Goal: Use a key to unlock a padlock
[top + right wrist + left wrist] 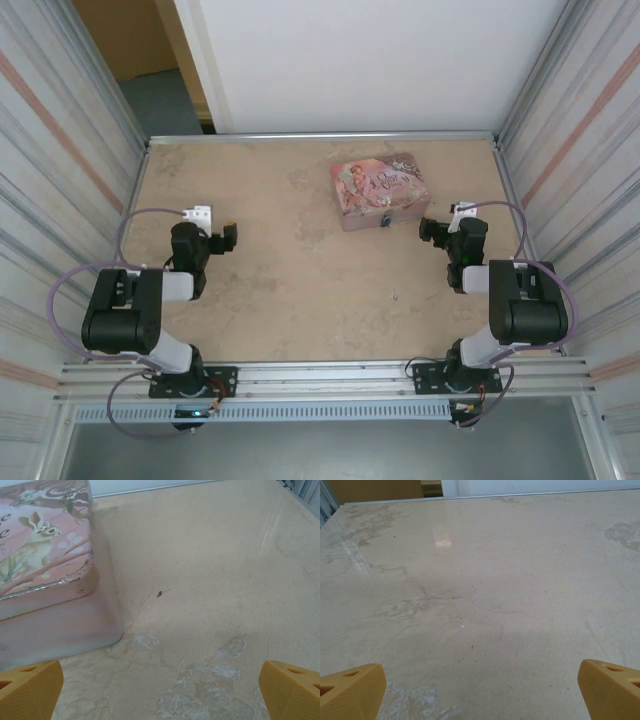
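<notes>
The padlock [385,219] is a tiny dark thing with a bluish part, hanging on the front face of the pink tin [380,188]. The key is out of view. My left gripper [228,240] hovers open over the bare left half of the table, far from the tin. In the left wrist view its yellow fingertips [352,690] stand wide apart with nothing between them. My right gripper [432,231] is open just right of the tin's front corner. The right wrist view has the tin [45,580] at the left and yellow fingertips [290,687] spread over bare board.
The table [300,280] is a worn beige board with pale scuffed patches. Corrugated metal walls [60,150] close in both sides and a white panel [360,60] stands at the back. An aluminium rail [330,375] carries both arm bases at the near edge.
</notes>
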`<state>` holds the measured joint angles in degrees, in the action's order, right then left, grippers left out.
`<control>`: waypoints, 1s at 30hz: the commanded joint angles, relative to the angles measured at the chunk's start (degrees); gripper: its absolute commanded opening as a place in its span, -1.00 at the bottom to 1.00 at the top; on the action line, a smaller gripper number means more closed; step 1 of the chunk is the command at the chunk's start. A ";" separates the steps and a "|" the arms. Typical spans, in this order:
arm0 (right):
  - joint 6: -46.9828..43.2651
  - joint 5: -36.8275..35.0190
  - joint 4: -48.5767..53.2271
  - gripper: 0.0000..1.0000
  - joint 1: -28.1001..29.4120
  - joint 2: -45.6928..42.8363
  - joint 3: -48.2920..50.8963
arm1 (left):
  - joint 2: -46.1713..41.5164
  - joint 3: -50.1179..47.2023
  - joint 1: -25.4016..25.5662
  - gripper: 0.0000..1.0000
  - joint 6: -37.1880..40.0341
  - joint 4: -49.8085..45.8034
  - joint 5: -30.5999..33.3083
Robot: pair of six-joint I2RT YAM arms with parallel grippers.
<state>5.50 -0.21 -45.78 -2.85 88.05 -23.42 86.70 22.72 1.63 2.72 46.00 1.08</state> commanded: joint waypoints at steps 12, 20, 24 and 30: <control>-0.30 -0.76 0.41 0.98 0.38 0.20 -0.07 | -0.04 0.66 0.21 0.97 1.01 -0.19 0.38; -0.31 -0.80 0.34 0.98 0.33 0.22 -0.11 | -0.04 0.66 0.18 0.97 0.97 -0.12 0.40; -0.30 -0.81 0.40 0.98 0.31 0.21 -0.09 | -0.04 0.66 0.20 0.97 0.90 -0.12 0.33; -0.31 -0.72 0.36 0.98 0.30 0.28 -0.15 | 0.04 0.84 -0.06 0.97 0.80 -0.38 -0.26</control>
<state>5.50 -0.21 -45.76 -2.85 88.05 -23.42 86.70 22.72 1.63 2.83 46.00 1.06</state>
